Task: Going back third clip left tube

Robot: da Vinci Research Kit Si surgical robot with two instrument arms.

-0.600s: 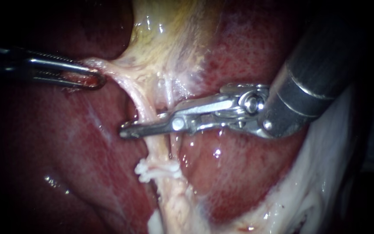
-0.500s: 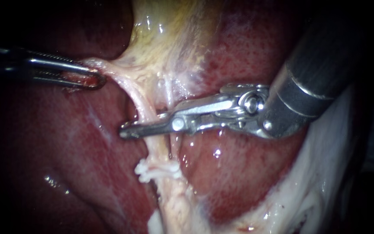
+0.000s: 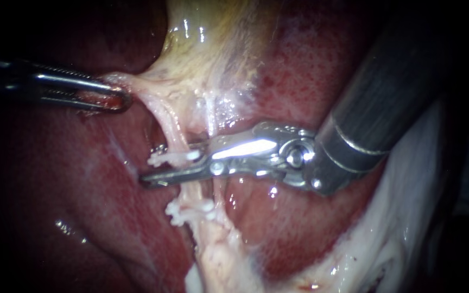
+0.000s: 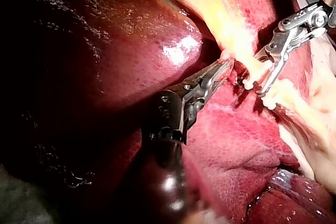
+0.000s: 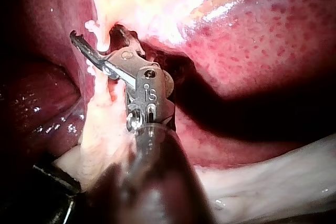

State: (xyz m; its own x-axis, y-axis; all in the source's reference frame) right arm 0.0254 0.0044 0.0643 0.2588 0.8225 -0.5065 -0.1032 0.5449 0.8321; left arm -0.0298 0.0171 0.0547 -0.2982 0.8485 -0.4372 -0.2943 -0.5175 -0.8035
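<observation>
Going gentle: that left tube [image 3: 173, 133] looks soft, slick, tearable, so grip tissue [image 3: 137, 86] beside it like your left instrument [image 3: 119, 101] does; right instrument [image 3: 161, 168] gapes around it.

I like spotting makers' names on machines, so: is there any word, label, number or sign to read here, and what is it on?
On the right instrument, at its joint housing: one small stamped mark, too small to read with certainty.
On the left instrument, the liver, the tube and the clips: no text or signs.
</observation>
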